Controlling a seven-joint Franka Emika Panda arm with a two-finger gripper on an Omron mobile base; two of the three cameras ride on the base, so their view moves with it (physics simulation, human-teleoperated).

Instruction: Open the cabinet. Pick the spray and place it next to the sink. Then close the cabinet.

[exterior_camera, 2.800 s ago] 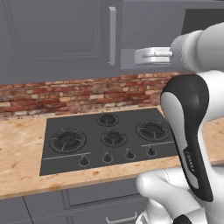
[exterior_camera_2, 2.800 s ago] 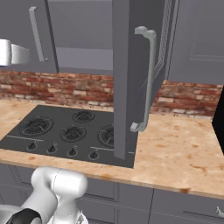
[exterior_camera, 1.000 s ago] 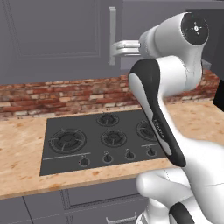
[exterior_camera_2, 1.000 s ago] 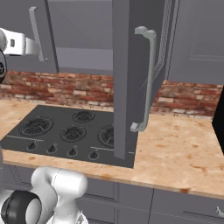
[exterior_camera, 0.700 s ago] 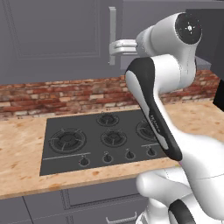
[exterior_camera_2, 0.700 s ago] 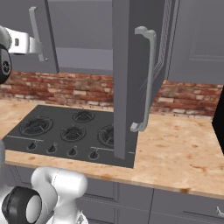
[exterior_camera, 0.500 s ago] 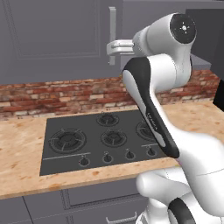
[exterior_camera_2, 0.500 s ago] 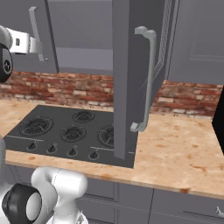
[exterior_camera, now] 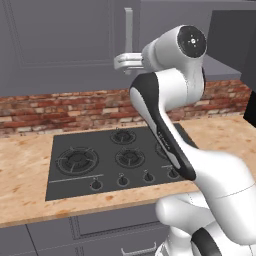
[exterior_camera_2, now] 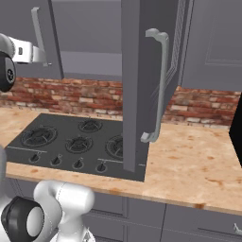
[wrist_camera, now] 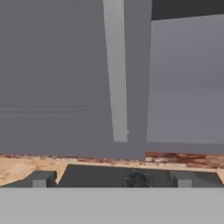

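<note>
In the left base view, the arm reached up and across to the left door (exterior_camera: 65, 40) of the cabinet, which was shut. The pincer (exterior_camera: 119, 62) sat just beside the lower end of that door's handle (exterior_camera: 128, 27). It appeared to be on the opening step, with one door already standing out. The next move would call for setting the fingers around the bar and pulling the door outward.

In the right base view, the right door (exterior_camera_2: 142, 71) swung out over the stove (exterior_camera_2: 71, 142) and the tabletop (exterior_camera_2: 198, 165), its long handle (exterior_camera_2: 160, 85) facing the camera. The pincer (exterior_camera_2: 40, 56) hung near the left door's handle (exterior_camera_2: 36, 28), not clearly touching it.

In the hand view, the fingertips (wrist_camera: 41, 179) stood wide apart and held nothing. The left door's handle (wrist_camera: 116, 70) ran straight up ahead, between the tips and above them. The spray could not be made out; presumably it stood inside the cabinet.
</note>
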